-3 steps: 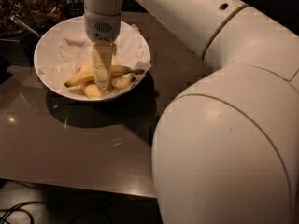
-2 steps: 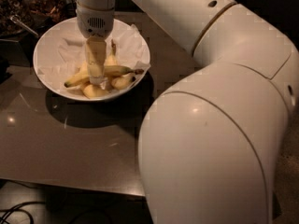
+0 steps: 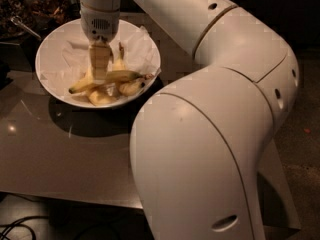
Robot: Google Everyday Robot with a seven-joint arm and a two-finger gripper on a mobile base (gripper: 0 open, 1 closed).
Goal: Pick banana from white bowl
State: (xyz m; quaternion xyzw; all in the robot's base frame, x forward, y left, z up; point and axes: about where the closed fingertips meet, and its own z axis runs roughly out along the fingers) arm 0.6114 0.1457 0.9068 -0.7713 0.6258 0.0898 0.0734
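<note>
The white bowl, lined with crumpled white paper, stands at the back left of the table. The long yellow banana lies across the bowl's near side, with shorter pale bananas beside and below it. My gripper points straight down into the bowl and its tip is at the middle of the long banana, covering part of it. I cannot tell whether the banana is off the bowl's floor.
The bowl stands on a grey glossy table. Dark clutter and a metal utensil lie behind the bowl at the far left. My bulky white arm fills the right half of the view and hides the table there.
The gripper has shifted a little to the left inside the bowl and stays down among the bananas. The arm's big joint has swung to the left.
</note>
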